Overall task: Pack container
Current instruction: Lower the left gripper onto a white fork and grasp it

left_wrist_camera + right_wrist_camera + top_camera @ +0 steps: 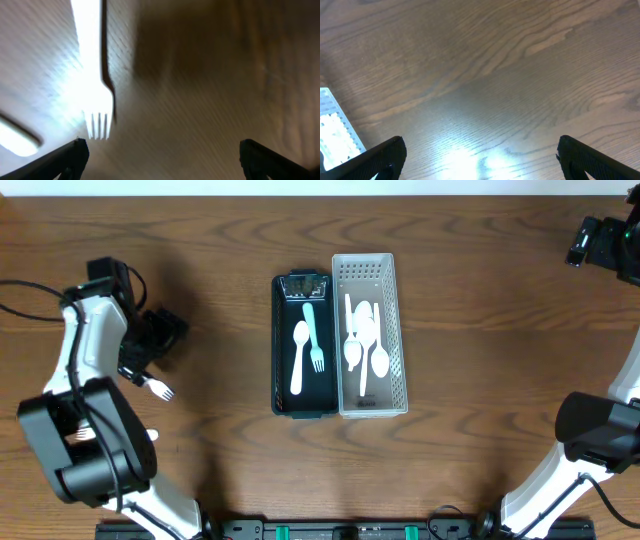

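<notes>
At the left of the overhead view, the left gripper (161, 156) hangs over the table (480, 320) with its fingers spread and nothing between them. Its wrist view is blurred. A white fork (160, 389) lies loose on the wood just below the gripper in the overhead view. In the wrist view it sits at the upper left, tines pointing down toward the left fingertip and apart from it. At mid-frame two long containers stand side by side, their long walls touching. The dark tray (277, 345) on the left holds a teal fork (310, 330) with its tines toward the bottom of the frame. A white spoon (298, 365) lies just left of it, bowl toward the top, and the two look to touch near the middle. The white perforated basket (398, 330) on the right holds a heap of overlapping white cutlery, several spoons among them. At the upper right, well apart from both containers, the right gripper (480, 156) is also spread wide and empty over bare wood, with a corner of the basket at the left edge of its wrist view. The table is dark brown wood with strong grain and glare from overhead light. A pale strip runs beyond its top edge.
</notes>
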